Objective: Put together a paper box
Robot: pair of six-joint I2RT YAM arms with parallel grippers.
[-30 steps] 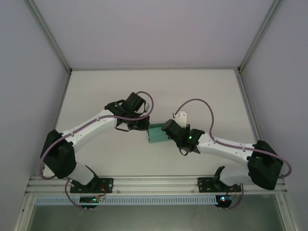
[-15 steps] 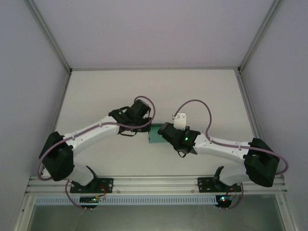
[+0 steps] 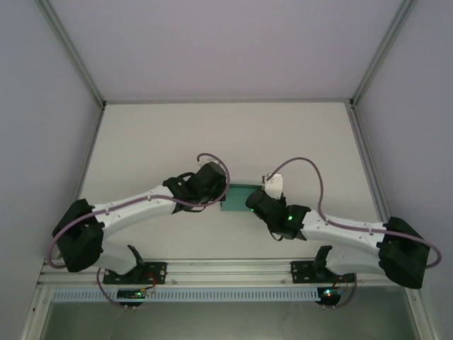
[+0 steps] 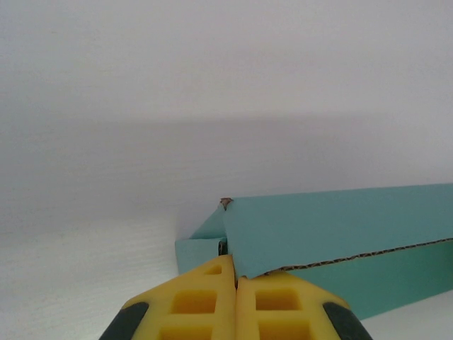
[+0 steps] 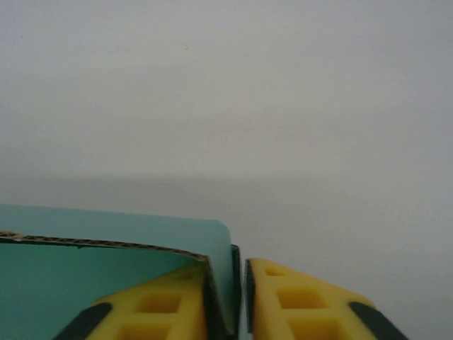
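The teal paper box [image 3: 238,196] lies mid-table between my two grippers. My left gripper [image 3: 221,193] is at its left end. In the left wrist view the yellow fingers [image 4: 198,301] are pressed together on the lower corner of a teal flap [image 4: 333,227], with the box's end wall just beyond. My right gripper [image 3: 252,201] is at the box's right end. In the right wrist view the box's end wall [image 5: 225,262] stands between the fingers, against the left one. A narrow gap separates it from the right finger [image 5: 297,304], so the right gripper [image 5: 241,276] is slightly open.
The white table [image 3: 212,134] extends behind the box to the enclosure's back wall. Metal frame posts [image 3: 71,53] run along both sides. An aluminium rail [image 3: 226,269] with the arm bases lines the near edge. Purple cables [image 3: 301,163] loop above both wrists.
Both arms have swung and shifted slightly around the box, which sits slightly farther right. The right jaws have eased apart from the end wall. The left stays shut.
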